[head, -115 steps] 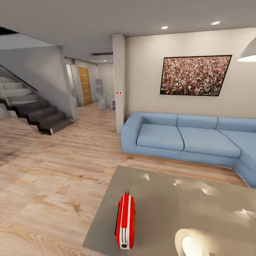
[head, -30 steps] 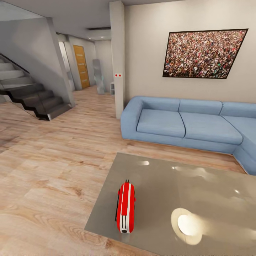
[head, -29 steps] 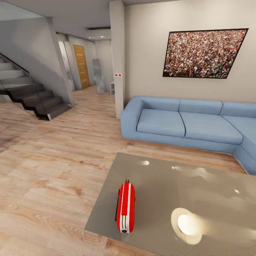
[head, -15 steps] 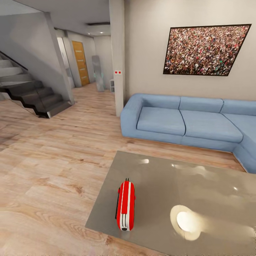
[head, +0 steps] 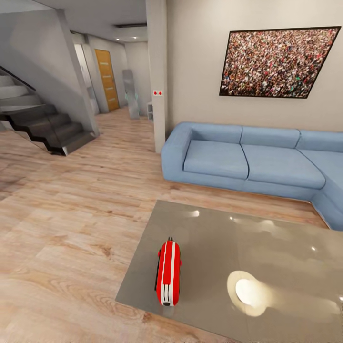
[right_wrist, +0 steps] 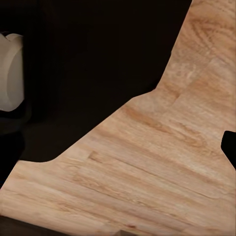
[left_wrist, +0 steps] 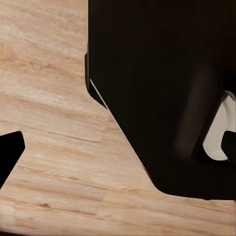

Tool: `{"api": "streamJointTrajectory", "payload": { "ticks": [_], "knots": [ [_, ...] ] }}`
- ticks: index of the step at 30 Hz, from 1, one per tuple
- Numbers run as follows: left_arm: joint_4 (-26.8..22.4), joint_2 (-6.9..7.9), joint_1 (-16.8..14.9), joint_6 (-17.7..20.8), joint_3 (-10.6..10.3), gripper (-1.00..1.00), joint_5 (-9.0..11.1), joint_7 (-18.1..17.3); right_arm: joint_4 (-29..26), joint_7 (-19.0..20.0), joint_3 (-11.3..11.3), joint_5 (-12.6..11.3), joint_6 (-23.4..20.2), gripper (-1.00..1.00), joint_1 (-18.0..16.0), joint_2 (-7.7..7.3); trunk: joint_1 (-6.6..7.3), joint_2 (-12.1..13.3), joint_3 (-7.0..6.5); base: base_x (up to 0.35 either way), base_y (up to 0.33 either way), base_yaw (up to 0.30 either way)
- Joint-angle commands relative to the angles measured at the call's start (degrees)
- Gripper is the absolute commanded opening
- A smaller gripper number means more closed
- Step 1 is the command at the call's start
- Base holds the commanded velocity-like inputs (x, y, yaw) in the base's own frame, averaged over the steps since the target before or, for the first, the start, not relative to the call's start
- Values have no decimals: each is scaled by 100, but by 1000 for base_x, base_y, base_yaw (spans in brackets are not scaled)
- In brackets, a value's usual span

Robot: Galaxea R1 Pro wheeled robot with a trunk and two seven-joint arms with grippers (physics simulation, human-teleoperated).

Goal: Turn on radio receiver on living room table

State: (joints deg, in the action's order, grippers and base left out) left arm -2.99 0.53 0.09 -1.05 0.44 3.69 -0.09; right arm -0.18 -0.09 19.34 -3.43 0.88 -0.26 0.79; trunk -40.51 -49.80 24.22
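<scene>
In the head view, the radio receiver (head: 168, 273) lies in the lower centre of the frame, on the near left part of the tabletop (head: 267, 259), lengthwise away from the camera, its white-striped face up. The blue sofa (head: 247, 164) stands beyond, at middle right. The step in hand looks like the approach: the robot faces the radio, with no arm over it.

In the left wrist view, a dark robot body (left_wrist: 162, 93) hangs over the wood floor (left_wrist: 49, 142); I cannot tell how that claw stands.

In the right wrist view, much the same: dark bodywork above floor planks (right_wrist: 147, 182), claw state not discernible.

Next, an arm must rise and reach the radio's switch.
</scene>
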Motion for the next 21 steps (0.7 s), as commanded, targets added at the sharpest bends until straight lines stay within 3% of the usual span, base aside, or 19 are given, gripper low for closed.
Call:
{"api": "streamJointTrajectory", "payload": {
  "ticks": [1, 21],
  "knots": [
    [0, 0, 0, 0, 0, 100, 0, 0, 0, 0, 0, 0, 0, 100, 0, 0, 23, 41, -9, 0, 0, 0],
    [0, 4, 0, 0, 0, 100, 0, 0, 0, 0, 2, -5, 0, 100, 0, -1, 45, 82, 159, 0, 0, 0]
  ]
}}
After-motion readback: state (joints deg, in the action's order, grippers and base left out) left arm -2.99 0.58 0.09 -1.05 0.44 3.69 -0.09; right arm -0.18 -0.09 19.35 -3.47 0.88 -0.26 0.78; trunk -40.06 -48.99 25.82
